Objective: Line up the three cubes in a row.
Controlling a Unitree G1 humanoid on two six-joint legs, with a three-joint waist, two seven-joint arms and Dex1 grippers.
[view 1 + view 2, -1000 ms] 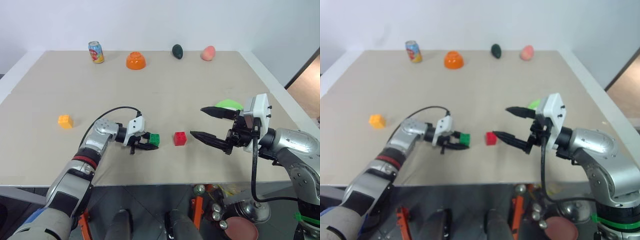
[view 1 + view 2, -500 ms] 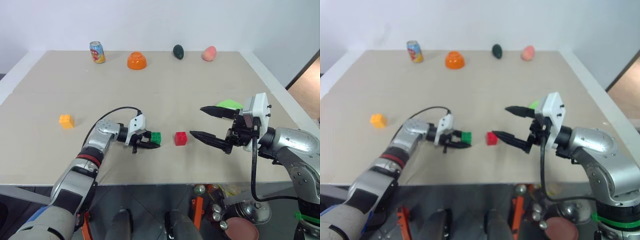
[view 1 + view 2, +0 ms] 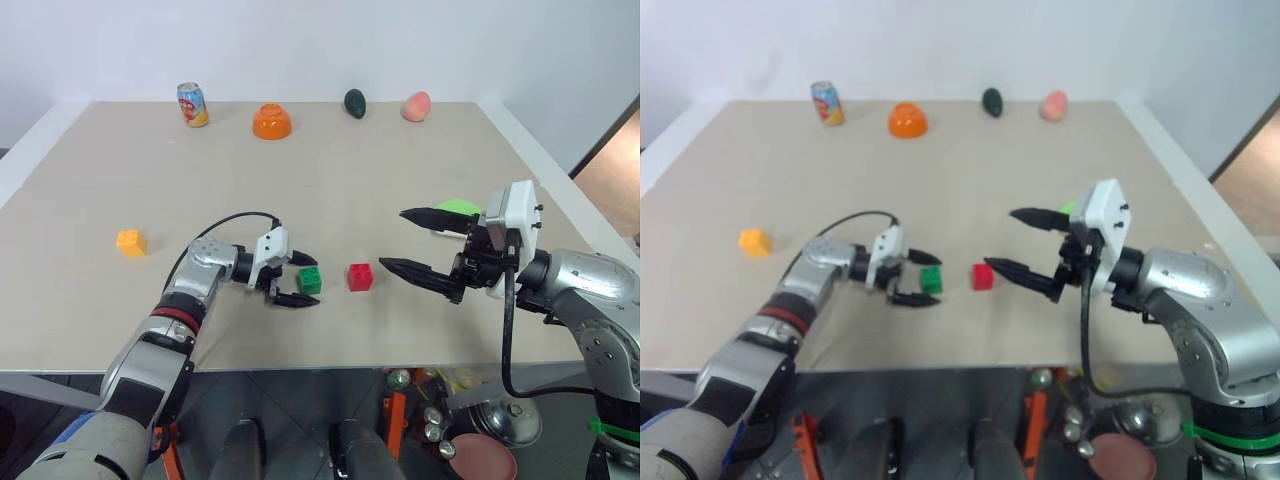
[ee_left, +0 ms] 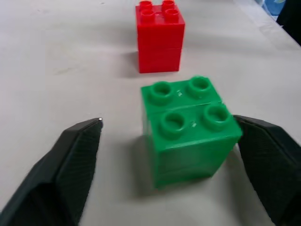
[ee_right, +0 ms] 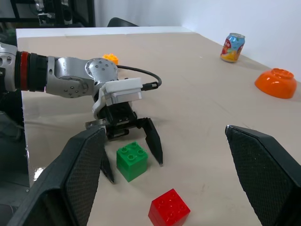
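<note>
The green cube [image 3: 310,281] stands on the table just left of the red cube [image 3: 360,277], with a small gap between them. My left gripper [image 3: 314,281] is open, one finger [image 4: 70,160] on each side of the green cube [image 4: 188,127]; the red cube [image 4: 160,40] lies just beyond. Far off to the left sits the yellow-orange cube [image 3: 130,242] by itself. Right of the red cube my right gripper [image 3: 393,239] hovers open above the table and holds nothing.
Along the table's far edge stand a soda can [image 3: 192,104], an orange bowl [image 3: 272,121], a dark green fruit [image 3: 355,102] and a peach [image 3: 416,106]. A light green object [image 3: 458,209] lies behind my right gripper. The table's front edge is close below both arms.
My left gripper has opened and let go of the green cube, which now rests on the table beside the red one. The right arm has stayed still.
</note>
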